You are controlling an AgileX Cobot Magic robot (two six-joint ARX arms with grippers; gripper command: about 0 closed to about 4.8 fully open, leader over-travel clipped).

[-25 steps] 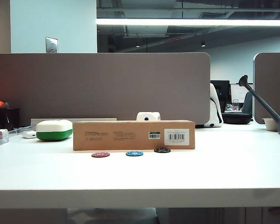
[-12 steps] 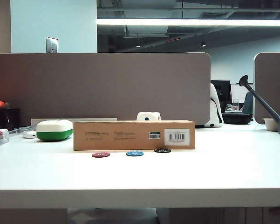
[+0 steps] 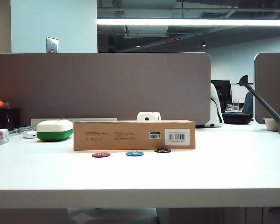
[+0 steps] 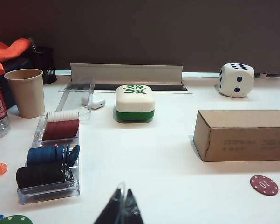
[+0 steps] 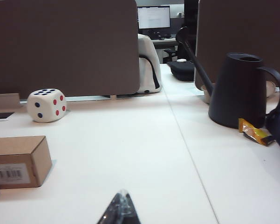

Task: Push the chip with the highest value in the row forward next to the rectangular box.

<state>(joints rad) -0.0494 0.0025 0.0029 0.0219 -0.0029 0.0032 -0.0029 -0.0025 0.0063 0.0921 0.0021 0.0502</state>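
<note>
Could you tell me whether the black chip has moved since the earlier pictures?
No; the black chip sits in the same spot against the rectangular box, below its barcode label.

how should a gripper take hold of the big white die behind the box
Grip the die across two opposite flat faces, coming from above with jaws open wide. It sits flat and clear of the rectangular box; both the left gripper and right gripper look shut now.

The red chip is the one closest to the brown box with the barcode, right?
No. In the exterior view the black chip sits closest to the box, right below its barcode label. The red chip lies nearer the camera, beside the blue chip.
</note>
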